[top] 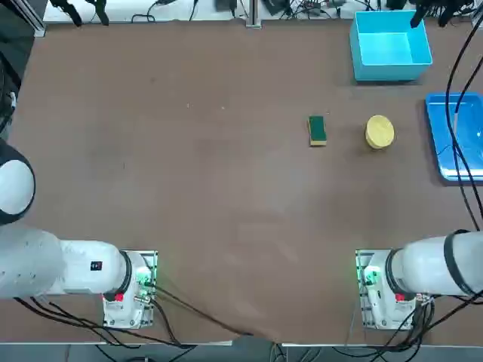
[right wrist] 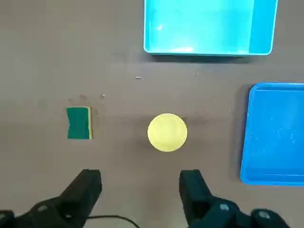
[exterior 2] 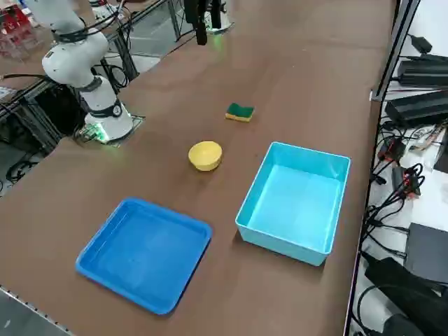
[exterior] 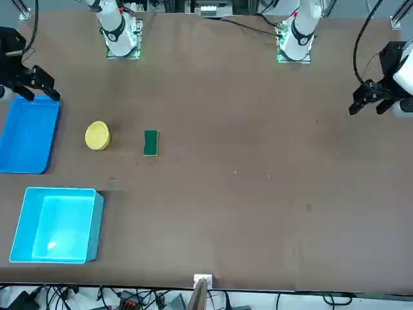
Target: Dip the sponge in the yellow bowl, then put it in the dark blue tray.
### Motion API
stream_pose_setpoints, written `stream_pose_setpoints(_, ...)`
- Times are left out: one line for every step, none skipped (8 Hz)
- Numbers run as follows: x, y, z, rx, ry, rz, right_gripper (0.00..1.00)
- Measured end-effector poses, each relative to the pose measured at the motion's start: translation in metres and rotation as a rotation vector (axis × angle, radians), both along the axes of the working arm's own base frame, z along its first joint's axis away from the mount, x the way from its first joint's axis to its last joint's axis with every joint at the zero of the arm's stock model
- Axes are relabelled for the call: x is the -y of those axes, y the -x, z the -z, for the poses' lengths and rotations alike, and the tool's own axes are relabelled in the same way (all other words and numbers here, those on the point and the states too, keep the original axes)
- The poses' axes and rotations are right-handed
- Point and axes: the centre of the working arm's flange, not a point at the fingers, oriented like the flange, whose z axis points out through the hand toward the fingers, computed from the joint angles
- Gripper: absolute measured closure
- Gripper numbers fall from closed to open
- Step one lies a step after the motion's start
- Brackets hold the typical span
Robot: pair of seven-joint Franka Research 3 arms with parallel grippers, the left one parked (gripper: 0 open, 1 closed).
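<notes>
The counter (top: pixel 189 173) is a broad brown surface with everything gathered in the right part of the top view, within reach of the working arm, presumably so each step is a short move; the light cyan box (top: pixel 390 45) sits in the upper right of that view, close beside the dark blue tray, and has no part in the task, so it looks like a distractor to be passed over; the dark blue tray (top: pixel 441 136) lies against the right edge of the frame, shallow and open-topped, which should make a drop from above easy; the yellow bowl (top: pixel 379 131) stands between the tray and the sponge, so the order of the task runs in one line across the frame; the sponge (top: pixel 317 130) lies flat, green face up with its yellow layer showing at one side, just left of the bowl and not touching it, untouched as far as can be judged; the right hand (right wrist: pixel 140 190) appears in the wrist view held high above the counter, its two fingers (right wrist: pixel 88 187) spread wide with nothing between them, a sensible pose from which to descend on the sponge.
</notes>
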Motion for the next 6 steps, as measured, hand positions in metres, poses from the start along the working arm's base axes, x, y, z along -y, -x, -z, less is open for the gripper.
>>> stream_pose_setpoints(0.000, 0.000, 0.000, 0.001, 0.000, -0.001, 0.00)
stream_pose_setpoints(-0.002, 0.000, 0.000, 0.001, -0.001, -0.003, 0.00)
stream_pose_setpoints(-0.006, -0.001, 0.001, -0.001, -0.004, -0.011, 0.00)
stream_pose_setpoints(-0.015, -0.003, 0.005, -0.008, -0.018, -0.022, 0.00)
stream_pose_setpoints(-0.032, -0.009, 0.012, -0.007, -0.044, -0.033, 0.00)
stream_pose_setpoints(-0.058, -0.018, 0.025, -0.004, -0.057, -0.026, 0.00)
